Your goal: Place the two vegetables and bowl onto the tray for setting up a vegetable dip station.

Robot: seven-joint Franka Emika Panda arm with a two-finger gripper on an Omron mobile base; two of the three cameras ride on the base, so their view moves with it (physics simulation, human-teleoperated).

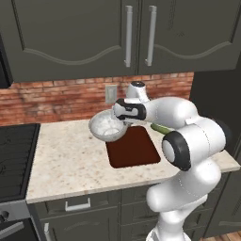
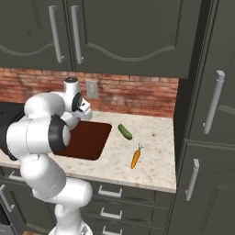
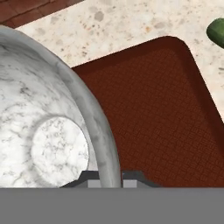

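Bowl (image 1: 108, 126): round, deep, grey-white marbled stone finish, held above the counter and tilted, over the tray's far left corner. Tray (image 1: 136, 148): flat, dark reddish-brown, rounded corners, low rim, bare, lying on the speckled counter. Cucumber (image 2: 125, 131): small, dark green, lying just right of the tray. Carrot (image 2: 135, 158): thin, orange, apparently leaf end away from the counter edge, nearer that edge than the cucumber.

Readable text: none in any view.
Cabinets (image 1: 117, 37): plain dark doors, no lettering.
Wall plate (image 2: 92, 89): blank.
Tray (image 3: 166, 113): woven texture, no mark.
Bowl (image 3: 43, 131): marbled veining, no stamp.
Arm (image 1: 188, 141): white shells, no logo or number legible.
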